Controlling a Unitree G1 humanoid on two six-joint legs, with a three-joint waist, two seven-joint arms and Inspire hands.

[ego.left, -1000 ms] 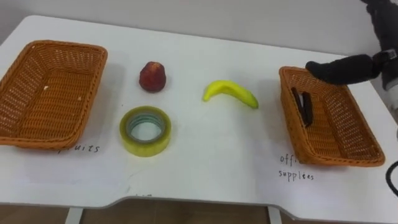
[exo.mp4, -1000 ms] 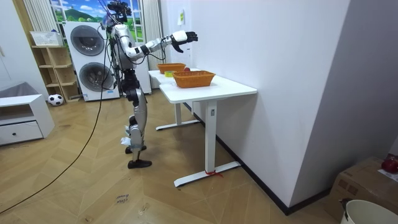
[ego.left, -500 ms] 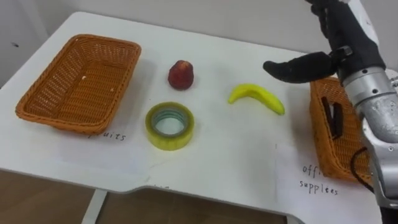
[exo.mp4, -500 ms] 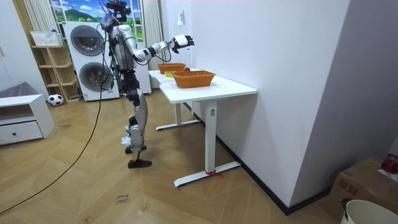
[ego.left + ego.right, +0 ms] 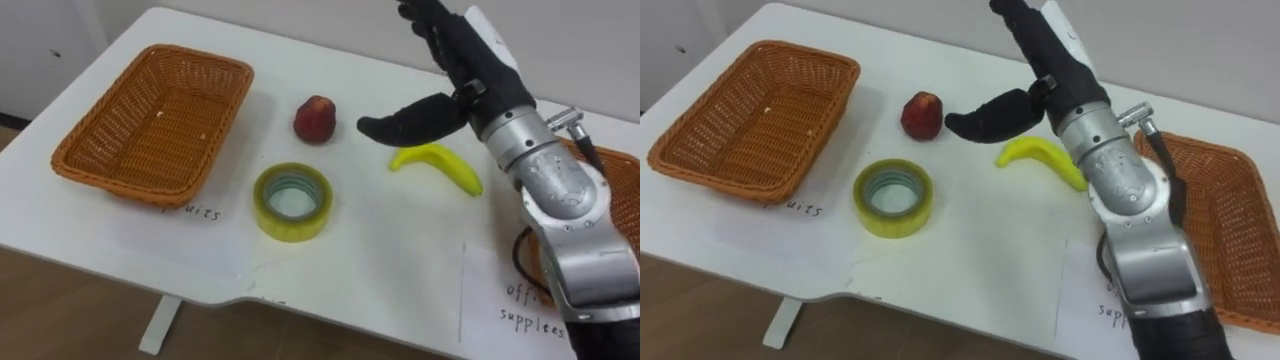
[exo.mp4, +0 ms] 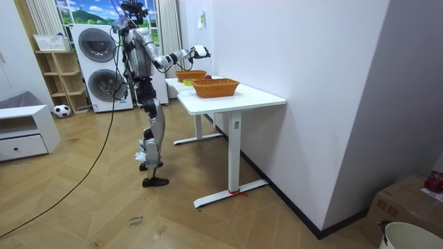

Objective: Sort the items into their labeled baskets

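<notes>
r arm stretched fwd, right hand (image 5: 468, 68) open, thumb out sideways.

Figure: white desk (image 6: 257, 99) set against the wall on a herringbone wood floor (image 6: 90, 207). Behind it are two stacked washing machines (image 6: 97, 66), an open shelf unit (image 6: 59, 72) and a football (image 6: 62, 110). A low white drawer cabinet (image 6: 24, 131) is at the room view's left and a cardboard box (image 6: 408, 200) at its right.
</notes>
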